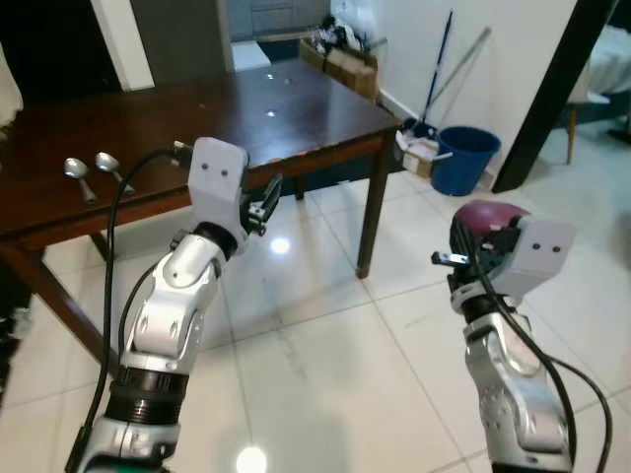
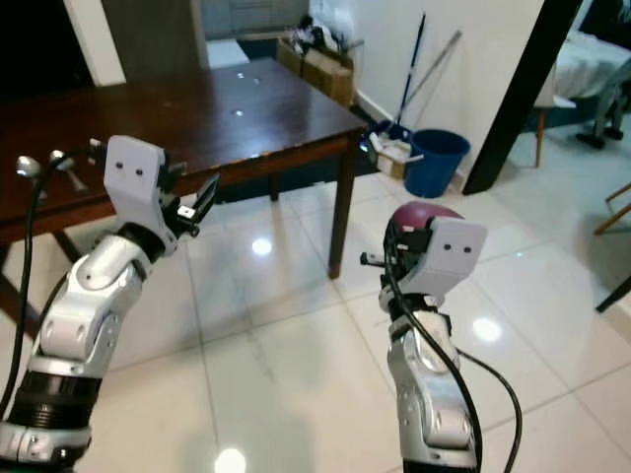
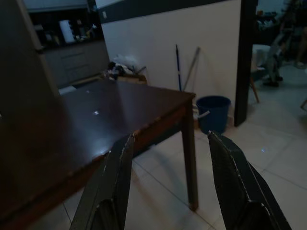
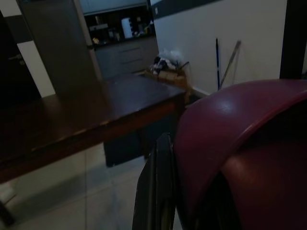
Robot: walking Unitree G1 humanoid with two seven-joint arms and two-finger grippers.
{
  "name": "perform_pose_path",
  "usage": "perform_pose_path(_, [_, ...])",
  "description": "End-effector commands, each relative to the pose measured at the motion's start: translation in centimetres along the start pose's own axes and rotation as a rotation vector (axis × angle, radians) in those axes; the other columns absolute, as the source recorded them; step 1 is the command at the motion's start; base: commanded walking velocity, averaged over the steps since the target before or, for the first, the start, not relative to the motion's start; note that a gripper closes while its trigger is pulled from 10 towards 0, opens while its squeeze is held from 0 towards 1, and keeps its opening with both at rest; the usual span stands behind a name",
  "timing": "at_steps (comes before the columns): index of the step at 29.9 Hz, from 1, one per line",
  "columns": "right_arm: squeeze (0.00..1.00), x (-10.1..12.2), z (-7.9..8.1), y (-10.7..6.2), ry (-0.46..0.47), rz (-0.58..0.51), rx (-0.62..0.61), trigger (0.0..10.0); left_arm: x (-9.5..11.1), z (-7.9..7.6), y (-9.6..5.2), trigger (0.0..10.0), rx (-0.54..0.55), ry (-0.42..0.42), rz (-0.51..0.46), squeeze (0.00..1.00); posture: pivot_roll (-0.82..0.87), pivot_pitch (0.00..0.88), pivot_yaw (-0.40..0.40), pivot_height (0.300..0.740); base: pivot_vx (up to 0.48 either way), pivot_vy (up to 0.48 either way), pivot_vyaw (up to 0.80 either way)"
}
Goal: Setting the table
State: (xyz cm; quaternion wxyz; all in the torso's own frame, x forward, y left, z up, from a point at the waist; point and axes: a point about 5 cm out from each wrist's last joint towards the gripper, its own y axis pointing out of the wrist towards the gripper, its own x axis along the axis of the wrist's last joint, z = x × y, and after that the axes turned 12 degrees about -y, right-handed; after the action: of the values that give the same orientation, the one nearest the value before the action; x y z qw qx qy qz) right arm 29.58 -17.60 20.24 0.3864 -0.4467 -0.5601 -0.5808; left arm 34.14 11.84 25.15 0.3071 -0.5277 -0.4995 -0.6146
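Right pincer (image 1: pixel 471 258) clasping bowl (image 1: pixel 485 217), off-table (image 1: pixel 325 133).

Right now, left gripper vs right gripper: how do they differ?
The left gripper is open and empty; the right gripper is shut on a maroon bowl. The left is raised near the dark wooden table edge; the right hangs over bare floor, away from it. Both point toward the table.

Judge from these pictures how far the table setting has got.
Done: two spoons lie on the dark table. In hand: the right gripper holds a maroon bowl above the floor; the left gripper is open. Left: placing the bowl on the table.
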Motion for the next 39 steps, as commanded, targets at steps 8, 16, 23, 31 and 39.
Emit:
perform_pose_path(8, [0.00,0.1,0.8,0.0,0.007,-0.004,0.035,10.0,-0.4,0.8,-0.3,10.0,0.023,0.006,0.018,0.00,-0.08,0.000,0.068,0.740,0.480,0.000,0.58])
perform_pose_path(16, [0.00,0.0,0.8,0.0,0.014,0.000,0.029,10.0,-0.4,0.7,-0.3,10.0,0.022,0.007,0.017,0.00,-0.08,0.000,0.070,0.740,0.480,0.000,0.38])
perform_pose_path(23, [0.00,0.1,0.9,0.0,0.027,-0.007,0.031,10.0,-0.3,0.8,-0.2,10.0,0.023,0.008,0.015,0.00,-0.08,0.000,0.069,0.740,0.480,0.000,0.00])
perform_pose_path(31, [0.00,0.4,1.1,0.3,0.028,-0.021,0.039,10.0,-0.2,0.9,-0.3,10.0,0.029,0.009,0.012,0.00,-0.08,0.000,0.069,0.740,0.480,0.000,0.00])
perform_pose_path(39, [0.00,0.6,2.3,0.6,0.062,-0.019,0.176,10.0,-0.3,1.1,-0.5,10.0,0.038,0.010,0.016,0.00,-0.08,0.000,0.071,0.740,0.480,0.000,0.00])
